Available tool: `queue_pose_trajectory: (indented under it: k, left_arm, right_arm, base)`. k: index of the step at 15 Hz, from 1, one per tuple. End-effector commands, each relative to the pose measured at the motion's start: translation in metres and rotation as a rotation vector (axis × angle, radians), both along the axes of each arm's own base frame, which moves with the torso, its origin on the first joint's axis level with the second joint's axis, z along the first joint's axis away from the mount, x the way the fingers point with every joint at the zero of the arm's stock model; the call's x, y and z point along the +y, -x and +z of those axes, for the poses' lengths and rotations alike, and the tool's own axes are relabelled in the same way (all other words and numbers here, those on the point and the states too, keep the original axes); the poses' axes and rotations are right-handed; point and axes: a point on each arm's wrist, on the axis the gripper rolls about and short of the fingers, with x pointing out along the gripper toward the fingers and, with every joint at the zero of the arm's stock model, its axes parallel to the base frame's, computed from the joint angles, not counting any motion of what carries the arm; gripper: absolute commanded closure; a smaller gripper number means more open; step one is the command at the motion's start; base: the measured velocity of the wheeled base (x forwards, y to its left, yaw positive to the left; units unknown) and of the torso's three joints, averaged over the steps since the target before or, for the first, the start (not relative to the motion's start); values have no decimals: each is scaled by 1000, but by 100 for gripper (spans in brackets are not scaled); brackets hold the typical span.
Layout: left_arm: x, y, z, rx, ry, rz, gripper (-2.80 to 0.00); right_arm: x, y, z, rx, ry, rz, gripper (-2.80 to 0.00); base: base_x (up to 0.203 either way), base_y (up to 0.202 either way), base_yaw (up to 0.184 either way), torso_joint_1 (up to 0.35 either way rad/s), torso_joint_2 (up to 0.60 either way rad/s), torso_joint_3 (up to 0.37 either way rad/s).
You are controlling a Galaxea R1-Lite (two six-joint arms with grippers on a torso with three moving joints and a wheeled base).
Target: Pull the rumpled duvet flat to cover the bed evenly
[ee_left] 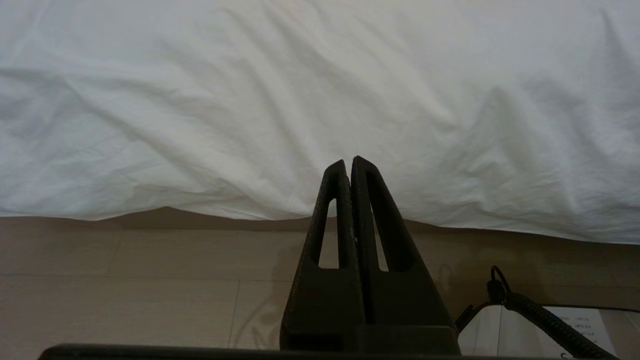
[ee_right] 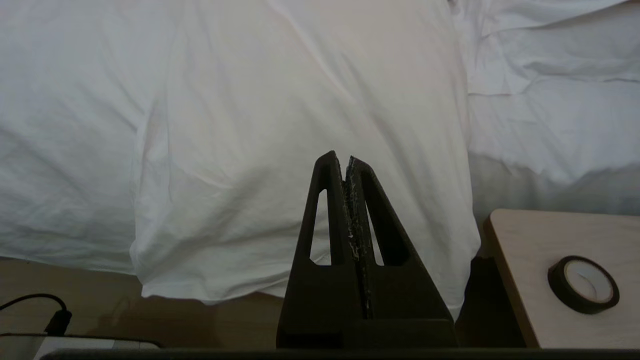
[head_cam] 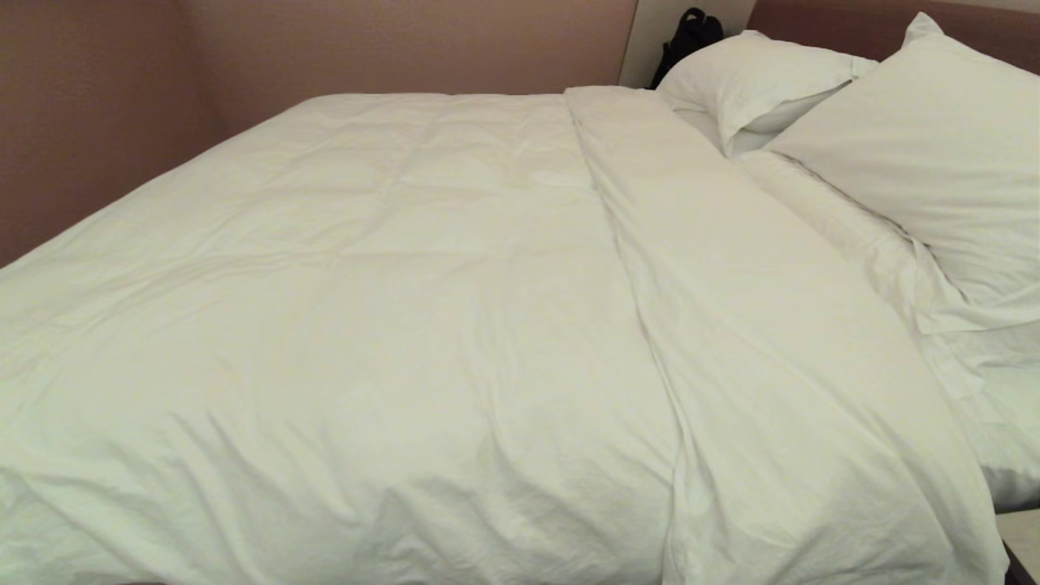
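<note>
Duvet (head_cam: 366, 309) spread over bed (head_cam: 1011, 422), top edge folded back in band below pillows (head_cam: 934, 146); side hangs over edge twd floor (ee_left: 125, 280). L gripper (ee_left: 350, 162) fingers pressed together, empty, near hanging hem. R gripper (ee_right: 345, 157) likewise closed, empty, facing duvet corner beside nightstand (ee_right: 530, 285) w/ tape roll (ee_right: 583, 284)

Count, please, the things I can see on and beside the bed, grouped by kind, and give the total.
Duvet: 1
Pillows: 2
Black bag behind the bed: 1
Small table beside the bed: 1
Tape roll on that table: 1
Total: 6
</note>
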Motion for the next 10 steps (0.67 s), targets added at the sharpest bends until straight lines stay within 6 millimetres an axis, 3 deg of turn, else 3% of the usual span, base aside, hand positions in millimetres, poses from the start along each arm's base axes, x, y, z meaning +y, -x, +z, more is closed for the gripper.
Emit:
queue_pose_trajectory:
  k: [1,10]
  left_arm:
    - [0,0,0,1,1,1,0]
    - [0,0,0,1,1,1,0]
  right_arm:
    - [0,-2,-5,2,-3,3,0]
    - [0,-5,-16,45,-56,11,0]
  base:
    - [0,0,0,0,0,0]
    - [0,0,0,0,0,0]
